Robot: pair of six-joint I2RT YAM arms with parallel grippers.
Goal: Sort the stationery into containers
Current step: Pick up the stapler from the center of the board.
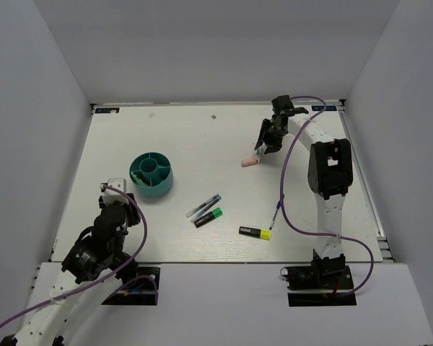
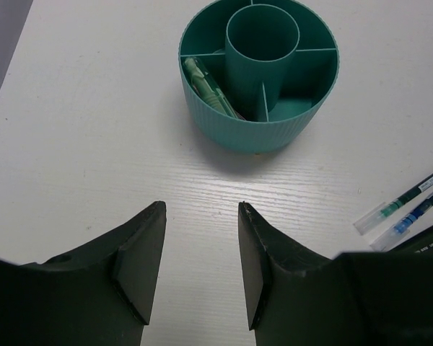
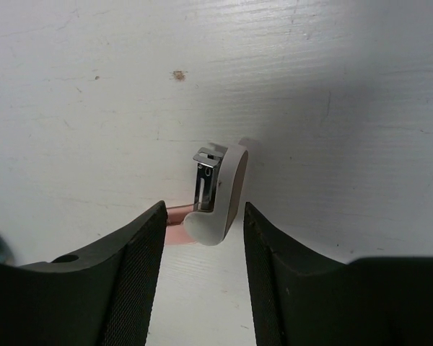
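Right gripper (image 3: 203, 216): released, jaws apart, held low over the table (image 1: 187, 137) at the far right. Straddles the white end of the small pink-white piece (image 3: 220, 191), lying flat on the table; no firm contact visible from either finger.

Left gripper (image 2: 200, 209): likewise released, jaws wide, only bare table between them. Hovers at the near left, aimed toward the teal organiser (image 2: 260, 133).

Organiser upright, left of centre; mint-green piece (image 2: 209, 90) lying in its left outer compartment.

To the right of the organiser, mid-table: teal-black pen (image 1: 203, 206) and slim blue pen (image 2: 411, 220) side by side, green-black highlighter (image 1: 209, 217) just beside them on the near side. Yellow-black highlighter (image 1: 255, 232) further right, apart from that group. All four flat on the table, outside the organiser.
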